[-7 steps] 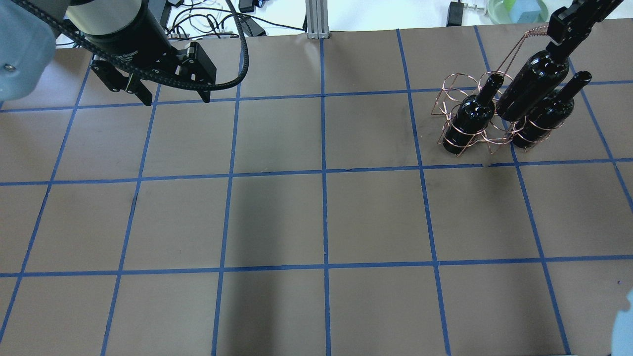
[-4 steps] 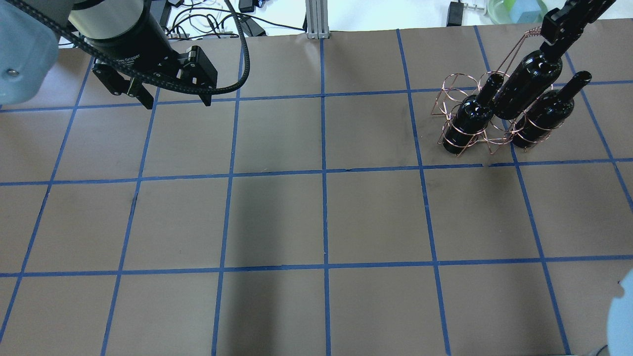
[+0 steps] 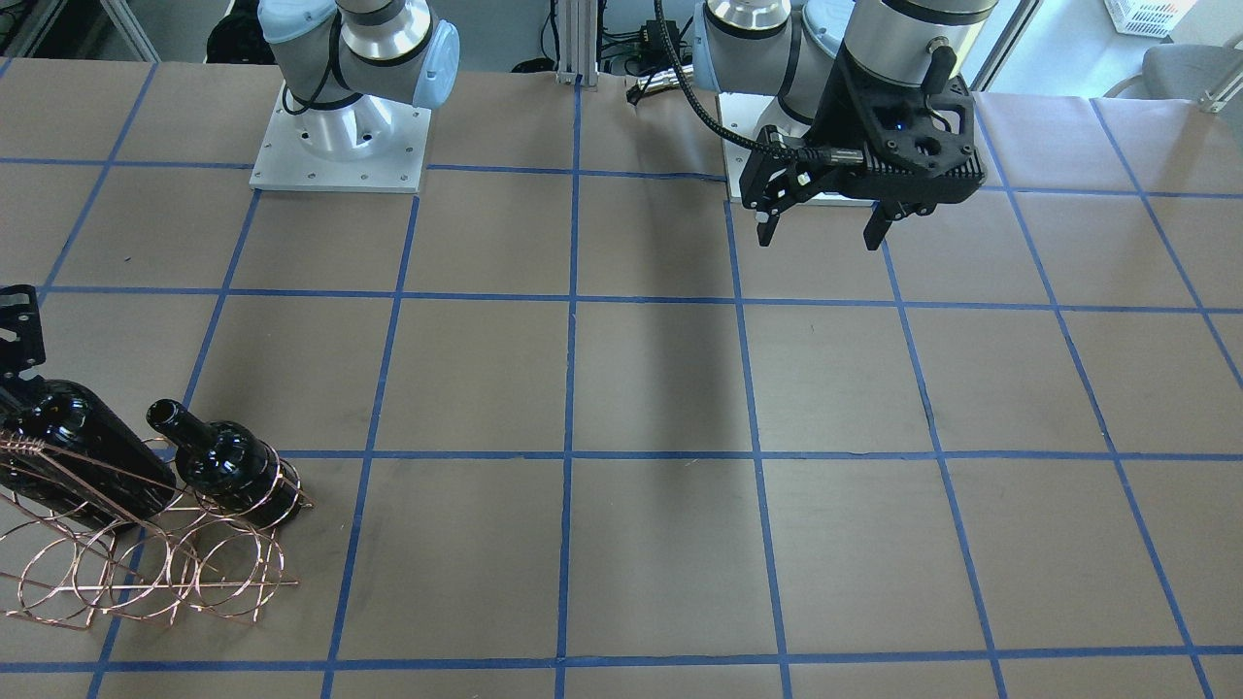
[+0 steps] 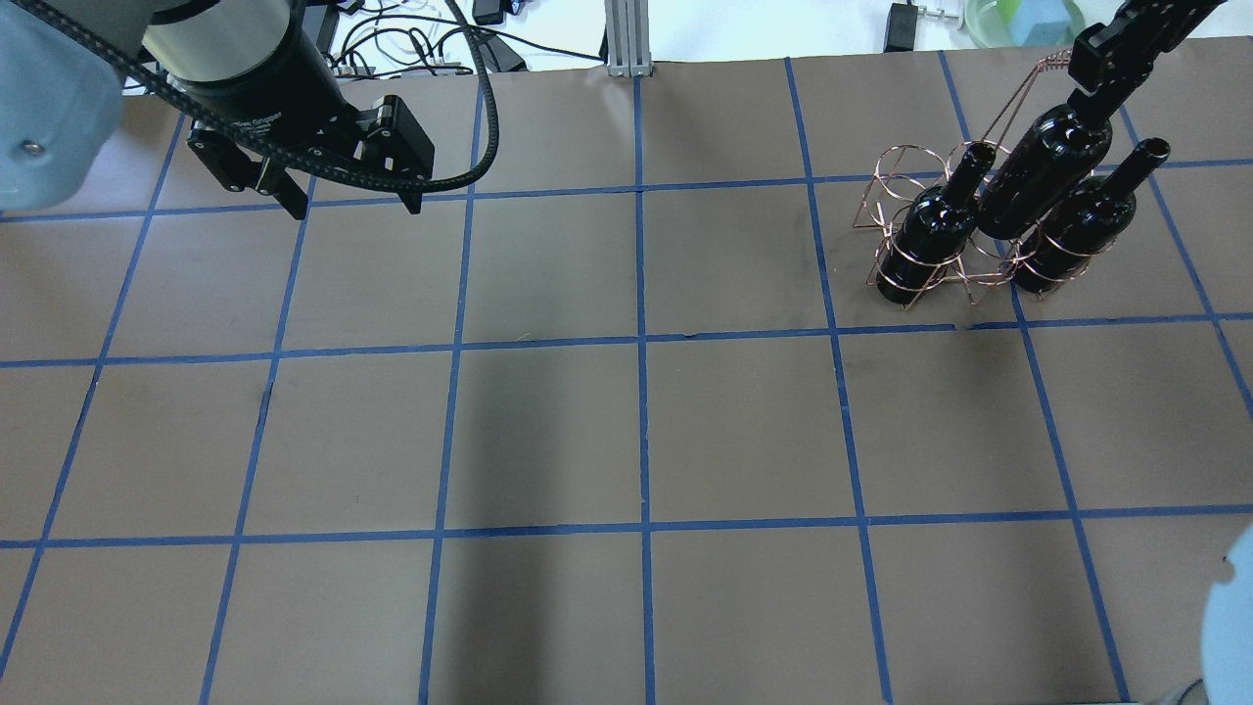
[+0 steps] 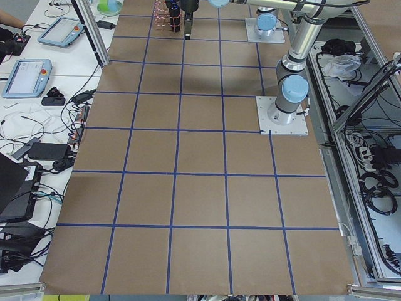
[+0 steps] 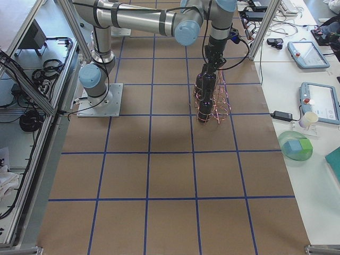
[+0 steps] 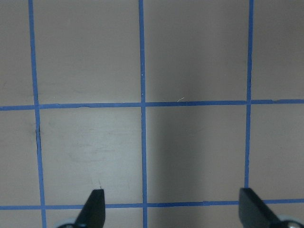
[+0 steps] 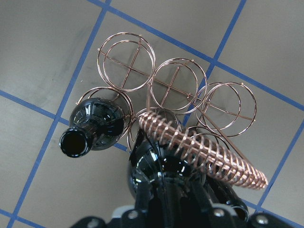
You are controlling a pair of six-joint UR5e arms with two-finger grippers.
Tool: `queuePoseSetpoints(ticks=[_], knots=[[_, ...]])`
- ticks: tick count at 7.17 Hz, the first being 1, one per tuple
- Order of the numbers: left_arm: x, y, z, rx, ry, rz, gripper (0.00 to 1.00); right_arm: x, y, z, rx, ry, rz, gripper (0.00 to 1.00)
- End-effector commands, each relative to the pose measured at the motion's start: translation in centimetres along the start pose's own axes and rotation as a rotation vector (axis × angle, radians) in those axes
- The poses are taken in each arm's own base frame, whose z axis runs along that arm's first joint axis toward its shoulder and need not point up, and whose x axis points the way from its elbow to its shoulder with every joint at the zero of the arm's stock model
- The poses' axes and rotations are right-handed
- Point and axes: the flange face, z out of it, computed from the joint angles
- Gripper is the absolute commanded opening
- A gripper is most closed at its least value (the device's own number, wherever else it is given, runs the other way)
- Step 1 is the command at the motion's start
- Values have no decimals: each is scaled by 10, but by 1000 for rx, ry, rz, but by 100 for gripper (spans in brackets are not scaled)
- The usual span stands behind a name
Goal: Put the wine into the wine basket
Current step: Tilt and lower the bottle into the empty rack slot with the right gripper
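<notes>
At the far right corner of the counter (image 4: 636, 441), the wine bottle (image 4: 1043, 186) hangs from the right pincer (image 4: 1094, 90), which is closed on its narrow neck just under the lip. The bottle's base is down among the middle rings of the basket (image 4: 886, 191); I cannot tell whether it is seated on the bottom wire.

Handling, as judged:
- Thick dark glass, so probably heavy for its size, rigid, and breakable if dropped or knocked.
- The glossy surface is likely slippery. The neck is the sensible hold, since the lip gives a stop against sliding through.
- Held that high, the body can swing, so lower it straight and slowly.

Surroundings:
- One neighbour bottle (image 4: 930, 230) stands in a ring on one side.
- A second neighbour bottle (image 4: 1077, 225) stands in a ring on the other side. Both are close to the held bottle, possibly touching it, so there is a risk of glass hitting glass.
- The twisted wire handle (image 8: 204, 152) crosses just beside the held bottle's shoulder in the right wrist view. It could snag the pincer on the way out.
- The thin wire basket looks light and may shift if nudged.

The left pincer (image 4: 354, 208) is wide open and holds nothing. It hovers over bare counter well apart from the basket.
</notes>
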Motion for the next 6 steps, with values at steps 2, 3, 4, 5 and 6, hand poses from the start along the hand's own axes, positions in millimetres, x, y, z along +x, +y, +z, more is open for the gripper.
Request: queuePoseSetpoints(ticks=[2, 3, 4, 5, 6], knots=[[0, 0, 0, 0, -1, 0, 100, 0, -2, 7, -14, -7, -2, 0], [0, 1, -1, 1, -1, 1, 100, -8, 0, -2, -20, 0, -10, 0], [0, 1, -1, 1, 1, 0, 100, -12, 6, -11, -28, 13, -10, 0], [0, 1, -1, 1, -1, 0, 100, -13, 6, -11, -33, 10, -11, 0], [0, 1, -1, 1, 1, 0, 100, -12, 6, -11, -32, 11, -10, 0]])
